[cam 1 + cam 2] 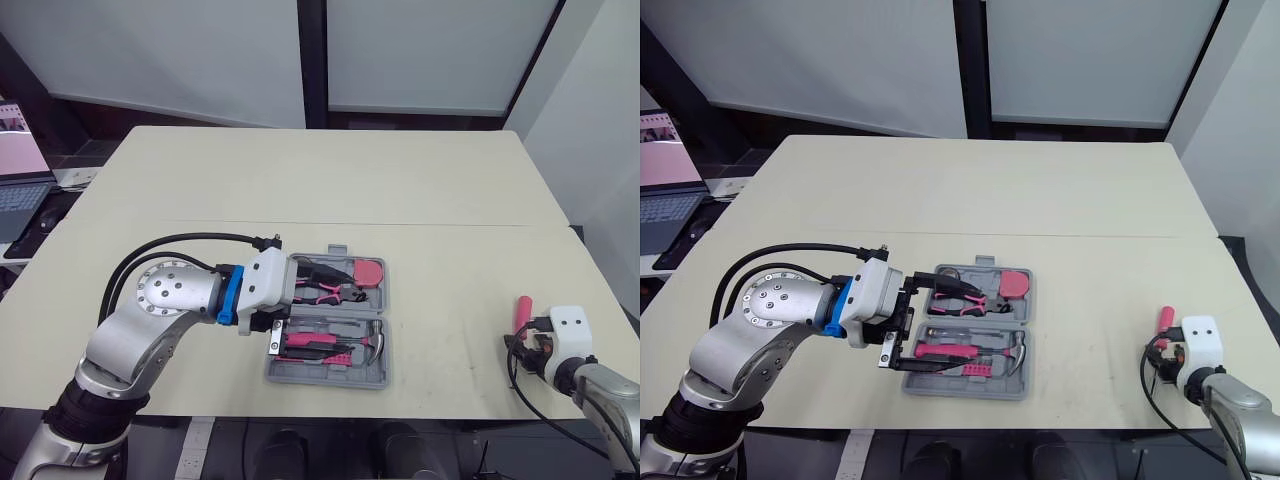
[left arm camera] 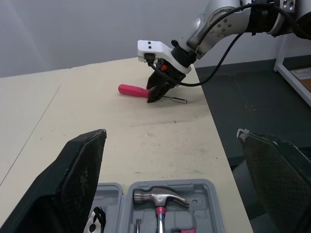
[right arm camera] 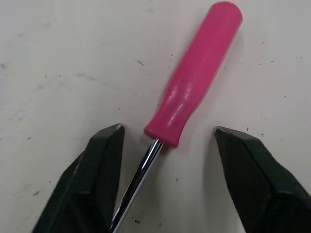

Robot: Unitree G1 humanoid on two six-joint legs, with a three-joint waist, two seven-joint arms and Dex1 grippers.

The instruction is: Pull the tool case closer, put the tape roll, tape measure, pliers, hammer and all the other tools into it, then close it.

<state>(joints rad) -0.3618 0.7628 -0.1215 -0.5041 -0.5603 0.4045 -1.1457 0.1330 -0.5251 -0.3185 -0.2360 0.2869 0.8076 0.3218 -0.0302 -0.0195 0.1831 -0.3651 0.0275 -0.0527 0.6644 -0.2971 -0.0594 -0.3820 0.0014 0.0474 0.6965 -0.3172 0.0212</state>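
Observation:
The grey tool case lies open near the table's front middle. Inside it are pink-handled pliers, a pink tape measure and a hammer. My left gripper hovers over the case's left side, open, its fingers spread wide with nothing between them. A pink-handled screwdriver lies on the table at the front right. My right gripper is low over it, open, one finger on each side of the metal shaft just below the handle.
The table's right edge runs close beside the right gripper. A laptop sits on a separate desk at the far left. The back half of the table is bare.

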